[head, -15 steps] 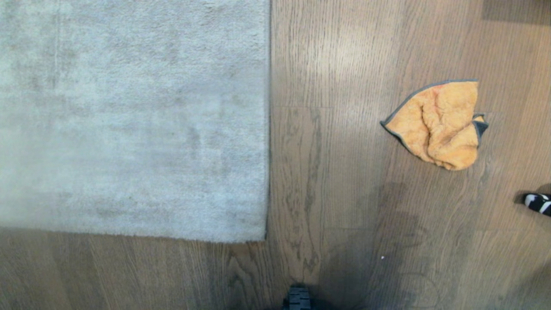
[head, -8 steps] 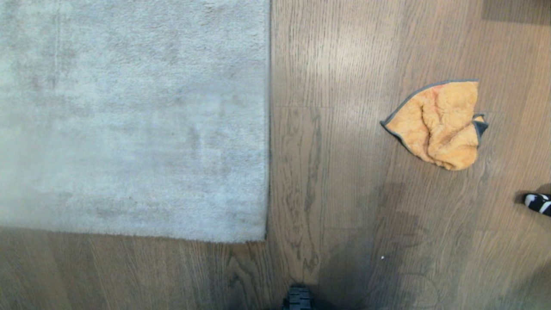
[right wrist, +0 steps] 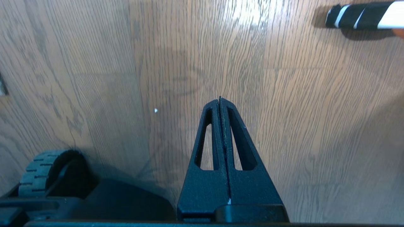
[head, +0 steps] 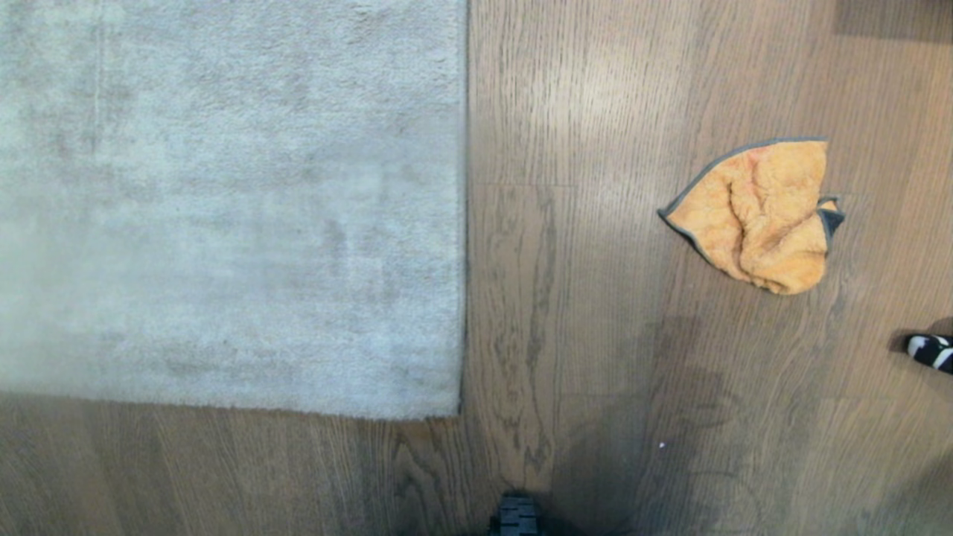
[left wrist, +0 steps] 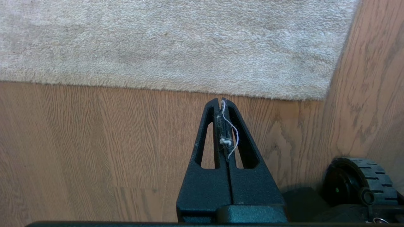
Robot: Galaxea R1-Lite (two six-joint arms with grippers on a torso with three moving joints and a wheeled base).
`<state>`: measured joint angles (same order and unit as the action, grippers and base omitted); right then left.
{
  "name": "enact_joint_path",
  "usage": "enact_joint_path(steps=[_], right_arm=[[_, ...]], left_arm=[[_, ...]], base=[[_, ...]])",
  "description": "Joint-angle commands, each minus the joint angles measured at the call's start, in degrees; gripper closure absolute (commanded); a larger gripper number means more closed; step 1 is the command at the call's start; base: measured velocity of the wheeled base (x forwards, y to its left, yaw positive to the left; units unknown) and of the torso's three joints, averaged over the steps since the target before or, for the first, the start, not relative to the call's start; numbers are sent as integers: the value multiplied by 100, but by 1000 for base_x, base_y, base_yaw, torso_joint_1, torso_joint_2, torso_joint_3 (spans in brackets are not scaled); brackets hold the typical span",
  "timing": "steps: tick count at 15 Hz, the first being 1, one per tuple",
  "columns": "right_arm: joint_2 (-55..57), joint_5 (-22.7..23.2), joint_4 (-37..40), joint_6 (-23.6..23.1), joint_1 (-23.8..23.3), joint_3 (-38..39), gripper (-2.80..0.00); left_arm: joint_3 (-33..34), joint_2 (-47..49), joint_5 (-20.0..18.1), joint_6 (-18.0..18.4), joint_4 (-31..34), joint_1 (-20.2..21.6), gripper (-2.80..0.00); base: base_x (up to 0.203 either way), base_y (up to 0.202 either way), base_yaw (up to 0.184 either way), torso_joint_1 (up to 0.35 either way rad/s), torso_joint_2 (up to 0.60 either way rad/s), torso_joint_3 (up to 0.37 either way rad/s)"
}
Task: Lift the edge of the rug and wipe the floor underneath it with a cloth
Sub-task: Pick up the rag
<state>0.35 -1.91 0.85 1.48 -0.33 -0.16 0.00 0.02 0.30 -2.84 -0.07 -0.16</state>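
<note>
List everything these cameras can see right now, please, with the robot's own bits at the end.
rug: one, pale grey-beige, flat on the floor, left half of the head view.
floor: brown wood-grain planks, under everything.
cloth: one, orange with dark grey trim, crumpled on bare floor right of the rug, apart from it.
striped object: one, black and white, at the head view's right edge; cannot tell what it is.
wheels: black, ridged, one in each wrist view.
left tool: black, shut, pale fluff on it, near the rug corner.
right tool: black, shut, over bare floor.
</note>
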Motion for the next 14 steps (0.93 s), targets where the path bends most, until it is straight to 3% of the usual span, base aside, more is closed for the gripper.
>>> enact_joint_path(steps=[1, 3, 5, 8, 11, 14], right_arm=[[68, 10, 18, -111, -2, -17, 0], [146, 242, 45, -501, -2, -45, 0], [334, 283, -1, -542, 3, -93, 0], [1075, 899, -4, -73, 64, -649, 0], [2288, 1058, -105, 161, 413, -1152, 0], [3582, 1102, -690, 459, 546, -1318, 0]], left_arm=[[0, -2, 5, -6, -1, -2, 0], [0, -2, 5, -6, -1, -2, 0], [0, -2, 5, -6, -1, -2, 0], [0, -2, 5, -6, -1, -2, 0], [0, -2, 5, -6, -1, -2, 0], [0, -2, 5, -6, -1, -2, 0]], base=[[0, 0, 0, 0, 0, 0], [0, 0, 0, 0, 0, 0], [0, 0, 0, 0, 0, 0], [0, 0, 0, 0, 0, 0], [0, 0, 0, 0, 0, 0], [0, 0, 0, 0, 0, 0]])
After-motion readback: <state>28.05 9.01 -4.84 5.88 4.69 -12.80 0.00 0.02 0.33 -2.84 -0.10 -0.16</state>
